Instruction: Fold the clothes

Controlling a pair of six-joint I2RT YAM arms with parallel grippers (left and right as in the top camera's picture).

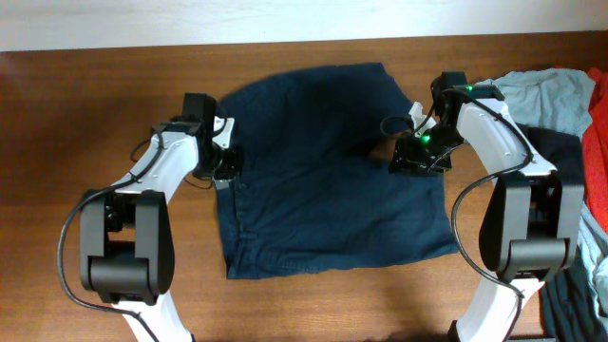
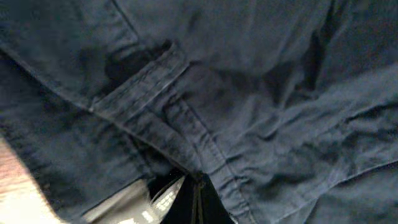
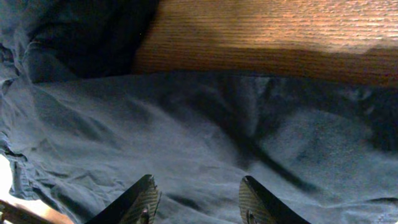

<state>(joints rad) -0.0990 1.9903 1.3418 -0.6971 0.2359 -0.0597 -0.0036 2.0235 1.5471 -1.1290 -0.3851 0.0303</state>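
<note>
From above, the dark navy-blue cloth shorts [image 1: 323, 180] lie spread flat mid-way across the brown wooden table [image 1: 95, 95]. The left gripper [image 1: 221, 165] bends in over their left edge, and the right gripper [image 1: 418, 152] reaches down at their right edge.

The left wrist view shows creased navy cloth and a belt loop [image 2: 140, 78]. That gripper is shut.

In the right wrist view the fingers [image 3: 142, 200] stand wide apart over the cloth, holding nothing.

robot lab, wooden table [image 1: 85, 104], laundry heap [image 1: 560, 100]

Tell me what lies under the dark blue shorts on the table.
The wooden table shows around the shorts, so they lie on it. Whether anything else is beneath the cloth cannot be seen.
</note>
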